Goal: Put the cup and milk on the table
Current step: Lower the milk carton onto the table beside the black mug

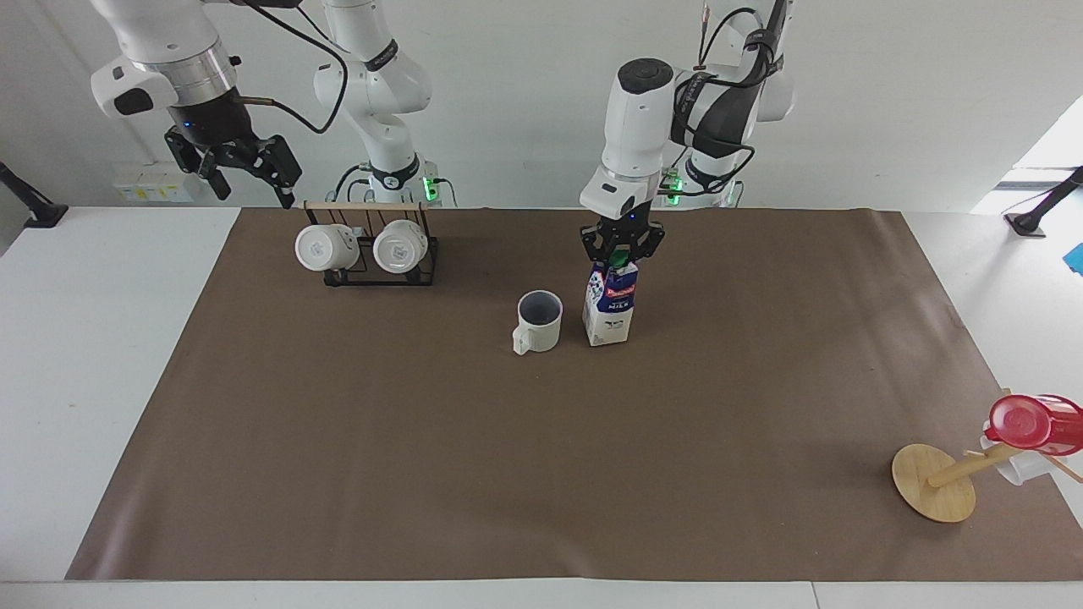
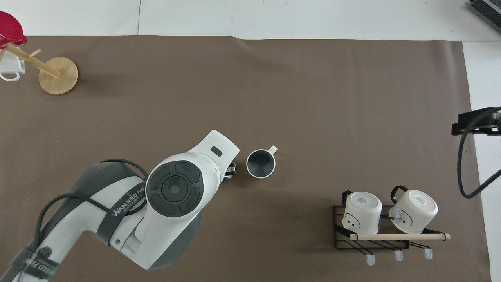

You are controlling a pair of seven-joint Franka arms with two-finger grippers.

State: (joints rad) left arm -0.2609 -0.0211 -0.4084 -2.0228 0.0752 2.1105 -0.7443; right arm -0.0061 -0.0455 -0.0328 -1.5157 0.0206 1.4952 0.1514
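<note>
Ribbed cup [image 1: 538, 322] stands beside gable-top milk [image 1: 609, 305], pinched by left fingers [image 1: 612, 255].

The off-white ribbed cup [image 1: 538, 322] stands upright at frame centre on the brown-matted desk [image 1: 541, 457]; just beside it, the blue-and-white milk [image 1: 609, 304] stands upright.

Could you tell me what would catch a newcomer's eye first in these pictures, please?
Probably the left hand, shut on the top of the milk carton, which stands upright on the brown mat beside the cup. Next, the right hand, open in the air by the rack holding two white mugs.
</note>
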